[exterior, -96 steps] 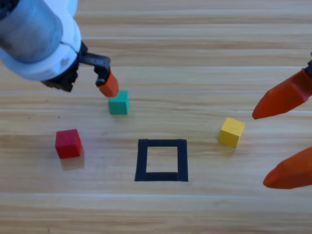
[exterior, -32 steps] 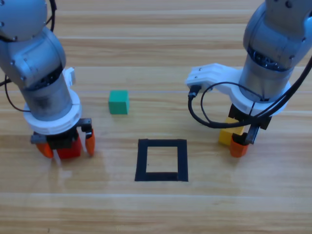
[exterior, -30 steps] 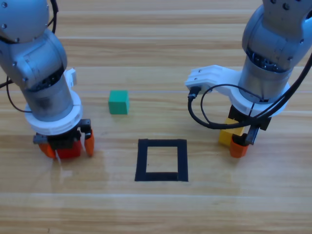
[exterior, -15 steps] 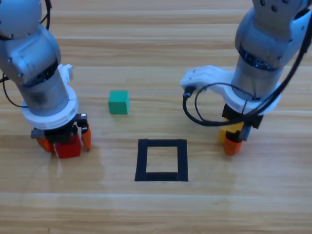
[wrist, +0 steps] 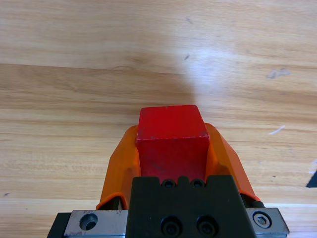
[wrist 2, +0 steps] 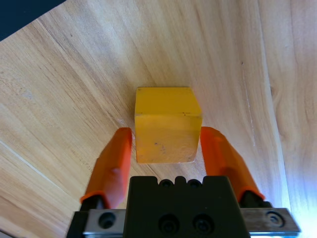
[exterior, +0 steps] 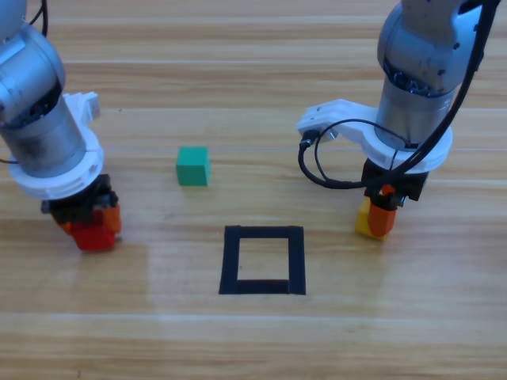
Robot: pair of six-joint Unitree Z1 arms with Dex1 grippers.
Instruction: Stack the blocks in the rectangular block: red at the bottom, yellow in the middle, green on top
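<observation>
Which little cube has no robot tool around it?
The green cube. It sits alone on the table, while the left tool is shut on the red cube and the right tool straddles the yellow cube.

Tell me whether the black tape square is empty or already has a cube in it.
Empty. The tape square encloses only bare wood; the red cube, yellow cube and green cube all sit outside it.

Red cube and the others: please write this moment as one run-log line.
left claw: shut on red cube | right claw: around yellow cube, open | green cube: untouched | tape square: empty
</observation>
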